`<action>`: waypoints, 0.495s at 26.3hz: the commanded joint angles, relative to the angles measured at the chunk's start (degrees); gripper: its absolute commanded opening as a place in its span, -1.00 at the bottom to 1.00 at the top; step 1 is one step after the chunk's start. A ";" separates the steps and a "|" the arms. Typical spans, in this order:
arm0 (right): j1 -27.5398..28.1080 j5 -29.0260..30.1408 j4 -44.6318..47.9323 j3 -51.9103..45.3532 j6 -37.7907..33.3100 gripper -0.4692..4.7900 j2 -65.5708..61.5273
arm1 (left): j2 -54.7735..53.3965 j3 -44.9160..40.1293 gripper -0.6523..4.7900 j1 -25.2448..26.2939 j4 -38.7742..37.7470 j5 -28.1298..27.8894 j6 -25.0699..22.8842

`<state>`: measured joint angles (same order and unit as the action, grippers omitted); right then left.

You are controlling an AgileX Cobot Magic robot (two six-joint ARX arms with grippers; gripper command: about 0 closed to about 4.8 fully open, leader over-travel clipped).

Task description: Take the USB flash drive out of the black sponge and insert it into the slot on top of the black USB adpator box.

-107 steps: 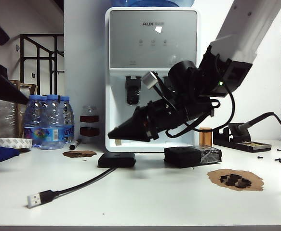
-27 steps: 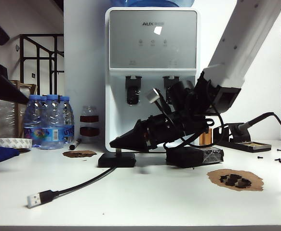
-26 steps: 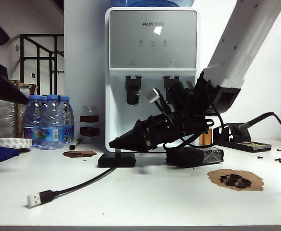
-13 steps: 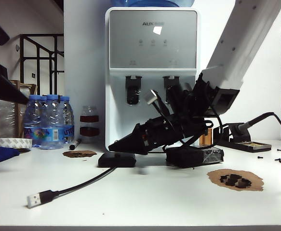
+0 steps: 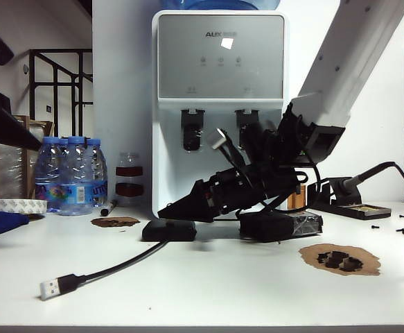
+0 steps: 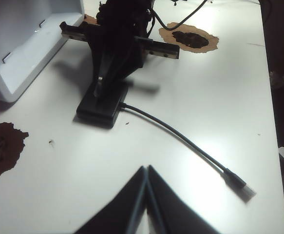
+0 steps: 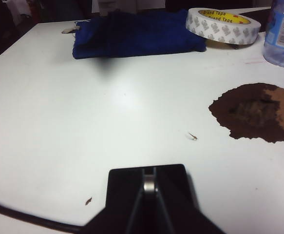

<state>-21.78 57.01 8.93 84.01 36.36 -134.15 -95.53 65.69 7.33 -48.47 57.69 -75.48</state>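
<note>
- The right gripper (image 5: 165, 212) slants down from the right, its tips just over the black USB adpator box (image 5: 168, 230) near the table's middle.
- From the right wrist, its jaws are pinched nearly together on the USB flash drive (image 7: 150, 185), a small silver piece poised over the box's top.
- From the left wrist, the drive (image 6: 99, 90) shows as a pale sliver at the right gripper's tips, right at the box's upper face; whether it is seated in the slot I cannot tell.
- The black sponge (image 5: 279, 225) lies just right of the box, its right end wrapped in shiny tape, partly hidden by the arm.
- The box's cable (image 5: 115, 265) runs toward the near left and ends in a silver plug (image 5: 48, 288).
- The left gripper (image 6: 145, 195) hangs above the table on the left side, its two fingers pressed together with nothing between them.
- Along the top in the right wrist view: a blue cloth (image 7: 137, 33) and a tape roll (image 7: 222, 24).
</note>
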 commanded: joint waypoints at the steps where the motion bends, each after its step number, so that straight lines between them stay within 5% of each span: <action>1: 0.46 -1.64 -7.58 -0.79 -0.15 -0.83 -1.33 | 0.17 0.07 -0.78 0.00 0.00 0.39 -0.48; 13: 0.31 -4.85 -11.43 -0.24 0.98 -0.83 -4.92 | 0.17 0.04 -0.78 0.00 -0.26 0.42 -0.48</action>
<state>-21.52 58.52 8.51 85.14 36.58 -136.68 -95.55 65.69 7.33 -48.64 57.69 -75.48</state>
